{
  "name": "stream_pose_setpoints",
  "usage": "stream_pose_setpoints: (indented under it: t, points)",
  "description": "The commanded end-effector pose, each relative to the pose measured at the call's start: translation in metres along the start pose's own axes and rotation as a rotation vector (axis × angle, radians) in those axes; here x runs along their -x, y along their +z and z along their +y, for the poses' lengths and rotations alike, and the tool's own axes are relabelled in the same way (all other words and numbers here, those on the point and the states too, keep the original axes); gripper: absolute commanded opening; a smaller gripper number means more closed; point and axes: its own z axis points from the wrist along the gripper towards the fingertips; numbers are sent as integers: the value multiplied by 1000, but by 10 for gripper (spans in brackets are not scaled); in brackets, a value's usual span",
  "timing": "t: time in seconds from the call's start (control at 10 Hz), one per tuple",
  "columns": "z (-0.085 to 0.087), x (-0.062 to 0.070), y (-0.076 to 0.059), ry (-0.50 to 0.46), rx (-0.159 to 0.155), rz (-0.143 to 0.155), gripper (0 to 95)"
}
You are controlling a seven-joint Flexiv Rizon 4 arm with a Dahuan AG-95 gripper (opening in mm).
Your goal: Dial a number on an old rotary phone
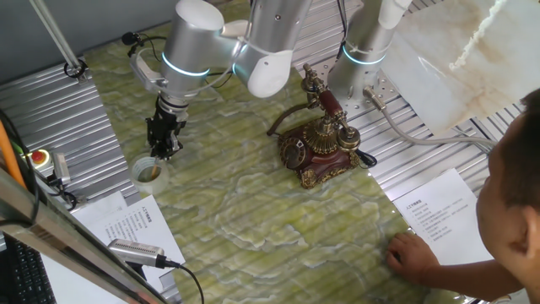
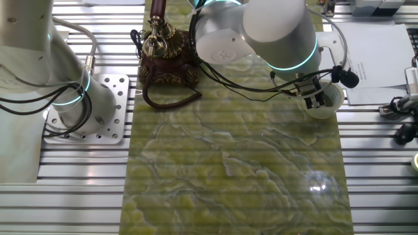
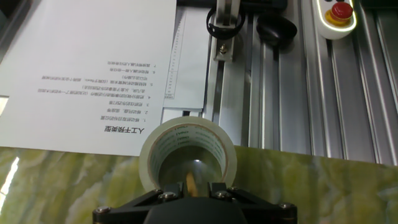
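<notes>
claw (image 1: pixel 163 150) over tape roll (image 3: pixel 188 151), phone (image 1: pixel 319 145) unseen from hand

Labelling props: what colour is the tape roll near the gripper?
Pale cream tape roll, clearest in the hand view.

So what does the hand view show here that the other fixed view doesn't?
The hand view shows the printed sheet beyond the table edge with its lines of text, the red button on a white box, and the inside of the tape roll directly below the camera. The other fixed view shows the old rotary phone, its black cord, and the arm's base. Both show the tape roll at the edge of the green marbled mat, with the gripper above it.
</notes>
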Motion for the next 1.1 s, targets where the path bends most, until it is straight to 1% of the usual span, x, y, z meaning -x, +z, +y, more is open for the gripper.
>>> stream_pose_setpoints:
  t: [0.1, 0.3, 0.9, 1.1]
  points:
    - [0, 0, 0, -4, 2, -9, 190]
    - [0, 0, 0, -2, 9, -18, 190]
    - [0, 0, 0, -26, 56, -41, 190]
    - [0, 0, 0, -29, 58, -41, 190]
